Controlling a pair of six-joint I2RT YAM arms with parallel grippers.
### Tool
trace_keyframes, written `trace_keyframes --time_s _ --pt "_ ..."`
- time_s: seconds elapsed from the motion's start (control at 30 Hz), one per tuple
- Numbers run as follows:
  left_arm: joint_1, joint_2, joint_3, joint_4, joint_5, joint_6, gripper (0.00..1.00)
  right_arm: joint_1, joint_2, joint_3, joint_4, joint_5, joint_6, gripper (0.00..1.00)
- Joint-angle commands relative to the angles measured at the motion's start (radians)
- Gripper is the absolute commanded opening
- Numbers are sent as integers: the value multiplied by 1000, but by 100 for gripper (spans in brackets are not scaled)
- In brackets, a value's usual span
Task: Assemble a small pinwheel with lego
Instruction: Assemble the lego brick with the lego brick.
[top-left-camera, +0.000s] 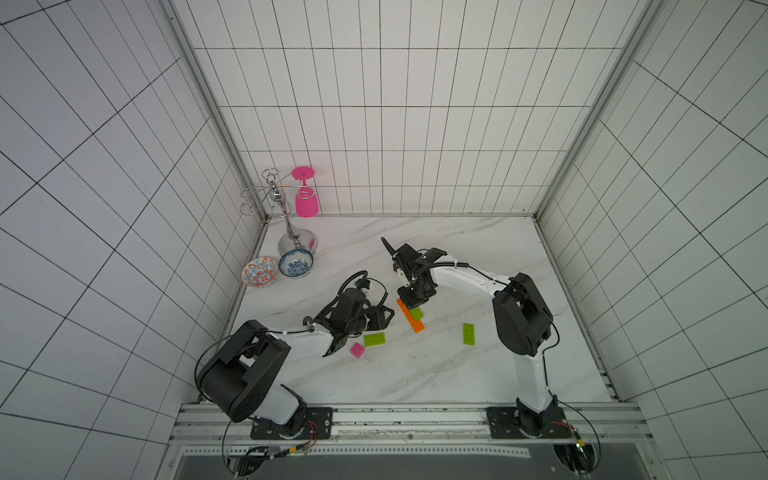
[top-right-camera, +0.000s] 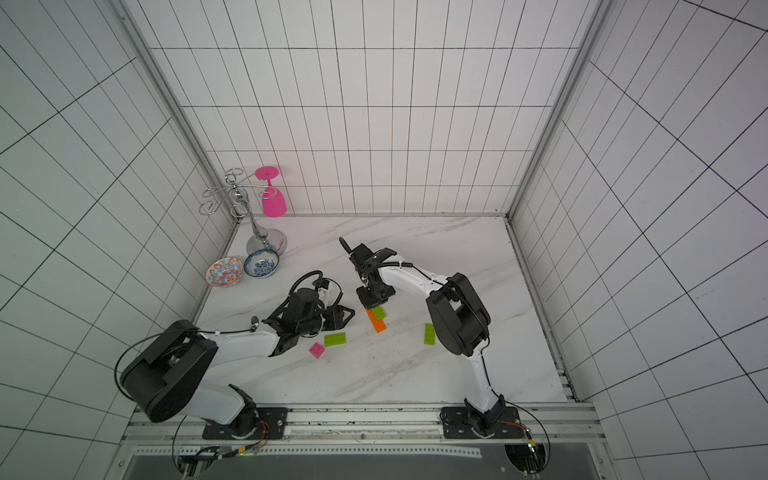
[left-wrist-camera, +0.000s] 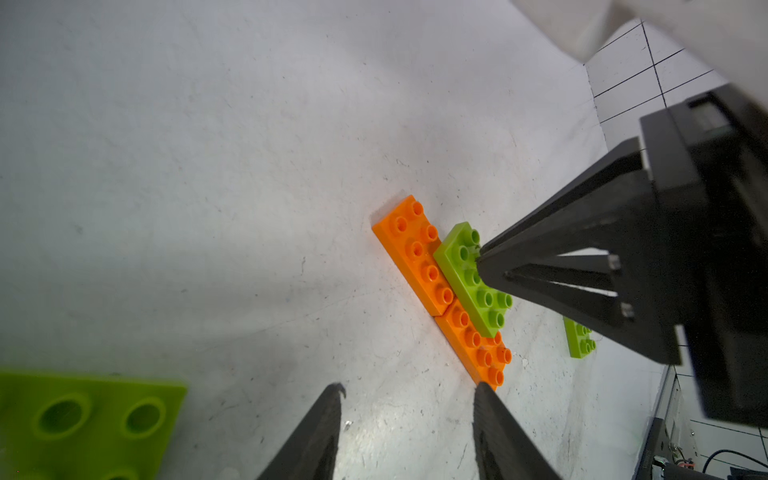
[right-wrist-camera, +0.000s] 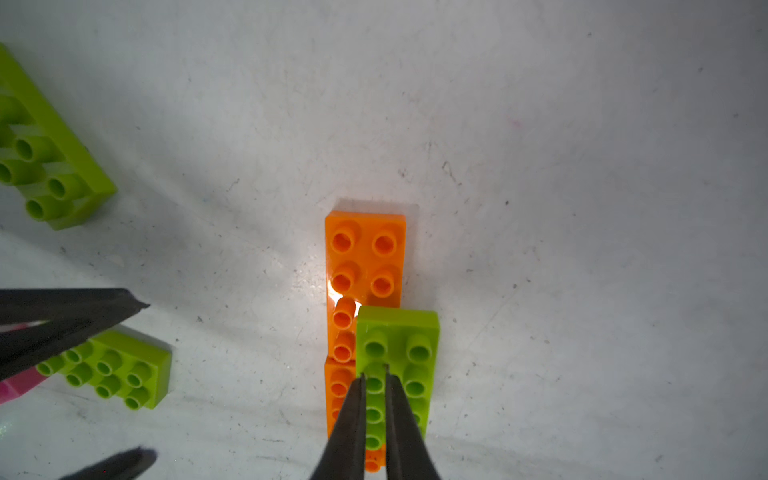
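Right wrist view tells it best: the right gripper (right-wrist-camera: 375, 374) has its two fingers drawn almost together, pinching a row of studs on a lime-green brick (right-wrist-camera: 415, 332). That brick sits on the orange bar (right-wrist-camera: 363, 257), covering one long edge of it and overhanging the side. The bar is two orange bricks laid end to end, flat on the marble table (top-left-camera: 457, 257). The other lego pieces lie loose around it. A second green brick (top-left-camera: 374, 339) lies just beside the pink square brick (top-left-camera: 357, 350), close to the left arm's wrist. A third green brick (top-left-camera: 468, 333) lies apart, near the right arm. A fourth green brick (left-wrist-camera: 83, 415) shows only in the wrist views, close by the left gripper (left-wrist-camera: 409, 386). That gripper points toward the bar, fingers spread, nothing between them. In the back corner a pink goblet (top-left-camera: 306, 203) hangs upside down on a chrome rack (top-left-camera: 286, 232), with two patterned bowls (top-left-camera: 260, 272) at its foot.
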Motion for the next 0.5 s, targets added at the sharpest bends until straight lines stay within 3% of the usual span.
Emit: trace_keyframes --time_s 0.0,0.47 --pt "-6 18 25 32 -7 -3 53 -10 29 59 -15 -7 -11 13" --pt "-5 30 28 36 -2 -5 53 -7 65 3 -13 1 -5 12"
